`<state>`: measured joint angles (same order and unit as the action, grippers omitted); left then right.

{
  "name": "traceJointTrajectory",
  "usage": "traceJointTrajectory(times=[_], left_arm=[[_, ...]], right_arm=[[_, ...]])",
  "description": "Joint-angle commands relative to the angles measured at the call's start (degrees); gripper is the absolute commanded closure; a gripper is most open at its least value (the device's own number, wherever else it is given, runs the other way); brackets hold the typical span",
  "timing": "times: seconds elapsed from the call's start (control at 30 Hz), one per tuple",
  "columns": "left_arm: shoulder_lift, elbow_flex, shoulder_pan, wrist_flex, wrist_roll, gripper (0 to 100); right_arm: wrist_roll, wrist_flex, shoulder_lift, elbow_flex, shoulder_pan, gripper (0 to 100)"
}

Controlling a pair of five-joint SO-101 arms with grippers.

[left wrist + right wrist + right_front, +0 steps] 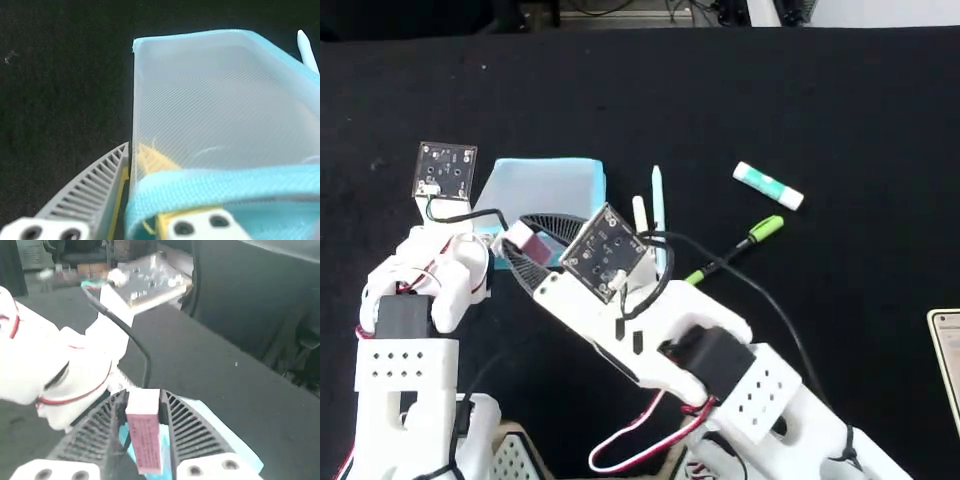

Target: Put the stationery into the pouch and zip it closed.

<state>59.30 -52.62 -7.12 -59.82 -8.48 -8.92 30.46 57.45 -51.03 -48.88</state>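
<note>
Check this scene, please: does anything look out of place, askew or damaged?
Nothing looks damaged or spilled. The one oddity: the glue stick lies alone, apart from the white pen, the blue pen and the green highlighter. The left gripper pinches the pouch edge; the right gripper holds an eraser.

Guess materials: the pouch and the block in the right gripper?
The pouch: translucent plastic, matte, likely fine mesh or ribbed film given the diagonal lines; its edge band looks like woven light-blue fabric tape. The block in the right gripper: probably a rubber eraser, matte white end, pink sleeve that may be paper.
</note>
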Motion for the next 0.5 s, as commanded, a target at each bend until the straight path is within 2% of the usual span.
traceJointTrajectory(times=[0.0,0.27,0.47], left_arm=[[0.0,0.31,-0.4,0.7,0.79,97],[0.0,0.31,-0.4,0.7,0.79,97],[0.0,0.4,-0.4,0.62,0.79,97]], right_arm=[[0.18,-4.22,1.54,-0.13,-0.18,98.7],[0.18,-17.05,1.45,-12.09,0.09,98.7],[0.18,-29.27,1.45,-18.42,6.24,98.7]])
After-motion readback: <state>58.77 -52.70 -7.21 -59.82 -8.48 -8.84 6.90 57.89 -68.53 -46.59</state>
